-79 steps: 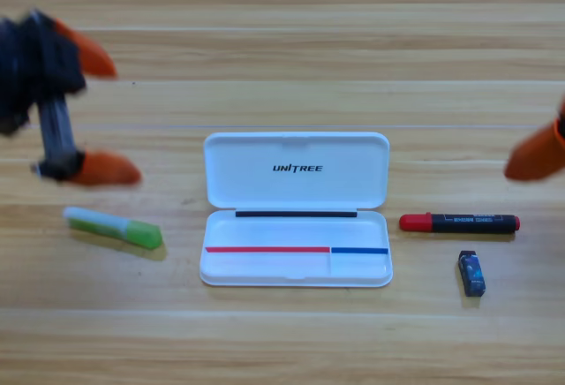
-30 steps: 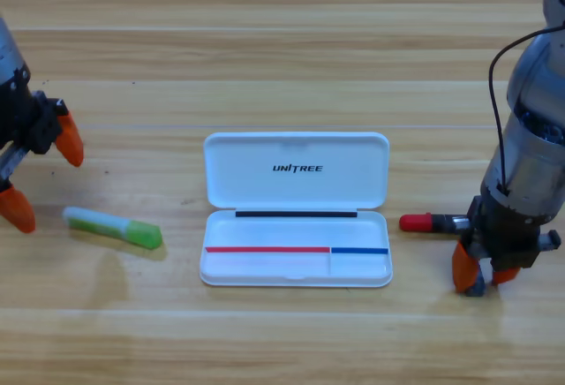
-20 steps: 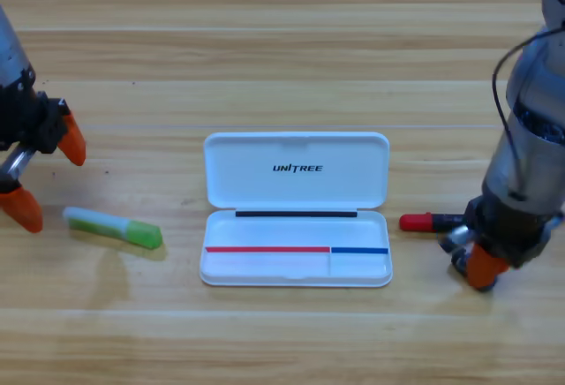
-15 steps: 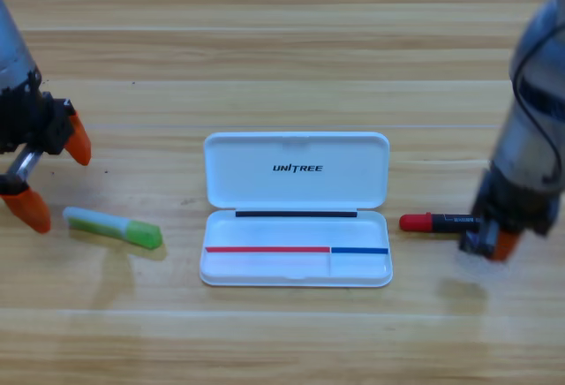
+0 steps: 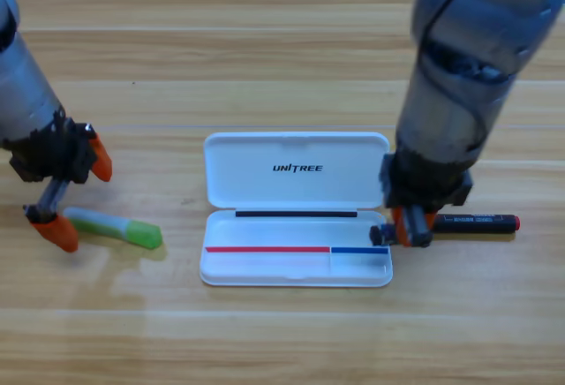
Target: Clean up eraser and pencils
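My right gripper [image 5: 410,226] hangs at the right edge of the open white case [image 5: 265,267], its orange jaws drawn together. The eraser no longer lies on the table below the black pencil; it is held in that gripper, one end sticking out to the left. The black pencil [image 5: 477,222] lies right of the case, with its red tail tip showing and its red cap covered by the gripper. The pale green pencil [image 5: 115,228] lies left of the case, bright green end towards it. My left gripper [image 5: 78,195] is open just above the green pencil's pale end, its lower jaw beside that end.
The case's lid [image 5: 296,169] lies flat behind the tray. The right arm's grey body rises from the case's right side to the top edge. The left arm comes in from the upper left corner.
The right gripper closed on the eraser, lifted it and carried it left to the case's right edge. The left gripper moved right and down towards the green pencil's pale end.
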Tool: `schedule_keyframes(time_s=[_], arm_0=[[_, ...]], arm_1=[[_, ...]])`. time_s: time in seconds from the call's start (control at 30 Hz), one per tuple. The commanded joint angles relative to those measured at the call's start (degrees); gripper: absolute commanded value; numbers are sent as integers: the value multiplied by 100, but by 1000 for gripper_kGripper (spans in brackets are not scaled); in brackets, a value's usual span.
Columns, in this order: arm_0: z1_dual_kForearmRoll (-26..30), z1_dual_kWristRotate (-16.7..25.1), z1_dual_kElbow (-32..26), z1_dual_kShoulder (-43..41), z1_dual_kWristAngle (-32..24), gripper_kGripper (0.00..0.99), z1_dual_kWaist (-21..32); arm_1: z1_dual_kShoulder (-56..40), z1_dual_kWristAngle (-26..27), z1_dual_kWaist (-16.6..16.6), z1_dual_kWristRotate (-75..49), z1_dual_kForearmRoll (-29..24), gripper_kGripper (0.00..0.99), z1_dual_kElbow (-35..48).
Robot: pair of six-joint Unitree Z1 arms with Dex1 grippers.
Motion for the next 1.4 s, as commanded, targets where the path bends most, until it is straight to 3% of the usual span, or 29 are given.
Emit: schedule_keyframes(time_s=[0.03, 0.47, 0.53, 0.73, 0.93, 1.07, 1.23, 1.3, 1.4], arm_0=[[-137, 20, 173, 243, 6, 980, -115], [-331, 161, 322, 472, -108, 980, -115], [-436, 152, 401, 472, -134, 980, -115], [-656, 152, 542, 472, -161, 931, -115], [-876, 143, 682, 498, -196, 854, -106], [-937, 152, 718, 551, -249, 764, -106], [-937, 187, 718, 648, -389, 693, -45], [-928, 249, 718, 692, -398, 580, -36], [-920, 468, 709, 727, -477, 265, -1]], arm_1=[[815, 175, 171, -42, 68, 0, -298], [1299, 228, 119, -33, 60, 31, -790], [1351, 228, 92, -25, 60, 192, -790], [1255, 96, 31, -25, 60, 799, -720], [288, 96, -31, -25, 77, 910, -298], [-635, 166, -163, -25, 77, 985, 291], [-1233, 245, -576, -42, 77, 990, 994], [-1171, 201, -866, -279, 77, 986, 1108], [-784, -62, -1261, -631, -116, 979, 1178]])
